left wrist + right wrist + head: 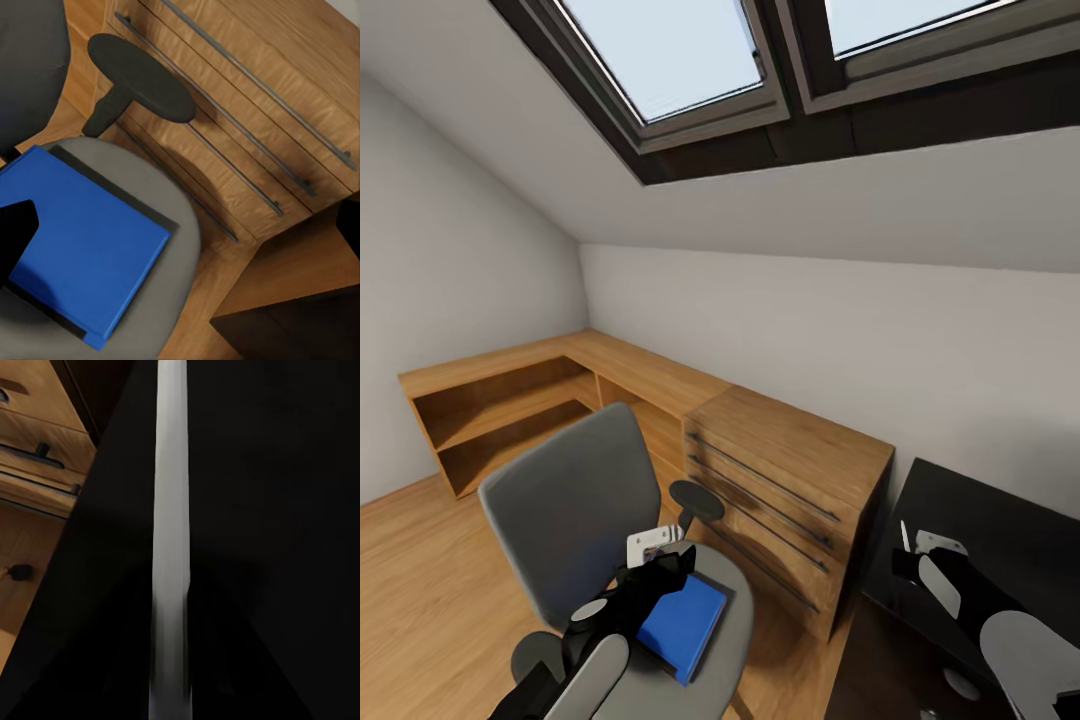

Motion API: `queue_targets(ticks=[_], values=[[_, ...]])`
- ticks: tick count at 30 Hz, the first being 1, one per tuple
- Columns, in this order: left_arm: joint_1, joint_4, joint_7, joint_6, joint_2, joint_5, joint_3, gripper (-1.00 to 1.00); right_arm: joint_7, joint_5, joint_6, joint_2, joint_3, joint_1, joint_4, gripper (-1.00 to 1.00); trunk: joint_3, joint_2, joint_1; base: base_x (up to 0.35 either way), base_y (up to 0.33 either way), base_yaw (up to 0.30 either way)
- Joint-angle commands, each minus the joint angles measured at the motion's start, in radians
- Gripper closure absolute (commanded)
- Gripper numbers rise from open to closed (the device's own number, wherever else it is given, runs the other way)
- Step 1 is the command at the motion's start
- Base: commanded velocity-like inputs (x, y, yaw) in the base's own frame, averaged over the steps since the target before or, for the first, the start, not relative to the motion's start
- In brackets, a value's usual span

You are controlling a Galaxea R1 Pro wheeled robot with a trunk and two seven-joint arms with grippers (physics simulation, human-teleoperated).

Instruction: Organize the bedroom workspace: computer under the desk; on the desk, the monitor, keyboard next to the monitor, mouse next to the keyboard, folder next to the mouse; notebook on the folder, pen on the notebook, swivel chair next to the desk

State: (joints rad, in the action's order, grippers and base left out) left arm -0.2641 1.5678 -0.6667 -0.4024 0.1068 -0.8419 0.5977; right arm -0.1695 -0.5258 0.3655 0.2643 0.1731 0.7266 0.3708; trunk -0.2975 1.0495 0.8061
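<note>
Attic bedroom with skylights (690, 60) overhead and a low light-wood cabinet (550, 385) along the walls. The black desk (1000, 520) lay at the head view's right edge, beside a wooden drawer unit (790, 480). The grey swivel chair (575, 500) stood in front of that unit, close to the desk. The blue folder (685, 620) lay flat on the chair seat, so its transfer to the desk was not yet done. The left gripper (660, 560) hung just over the folder; whether its claw was apart or together could not be told. The right gripper (920, 550) was over the desk, clamped on the pen (171, 540), which awaited stacking last.
</note>
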Motion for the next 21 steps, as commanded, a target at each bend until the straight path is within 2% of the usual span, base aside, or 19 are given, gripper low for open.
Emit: queue_targets(ticks=[1,9,21], values=[[-0.001,0.002,-0.008,-0.001,0.001,-0.006,0.002,-1.0,-0.008,-0.011,0.004,0.001,0.009,0.001,0.003,1.0,-0.005,0.008,0.004,0.0,0.0,0.0],[-0.001,0.002,-0.008,-0.001,0.001,-0.006,0.002,-1.0,-0.009,-0.011,0.004,0.001,0.009,0.001,0.002,1.0,-0.03,0.064,0.035,0.0,0.0,0.0],[-0.001,0.002,-0.008,-0.001,0.001,-0.007,0.002,-1.0,-0.008,-0.011,0.004,0.001,0.009,0.001,0.003,1.0,-0.03,0.064,0.035,0.0,0.0,0.0]])
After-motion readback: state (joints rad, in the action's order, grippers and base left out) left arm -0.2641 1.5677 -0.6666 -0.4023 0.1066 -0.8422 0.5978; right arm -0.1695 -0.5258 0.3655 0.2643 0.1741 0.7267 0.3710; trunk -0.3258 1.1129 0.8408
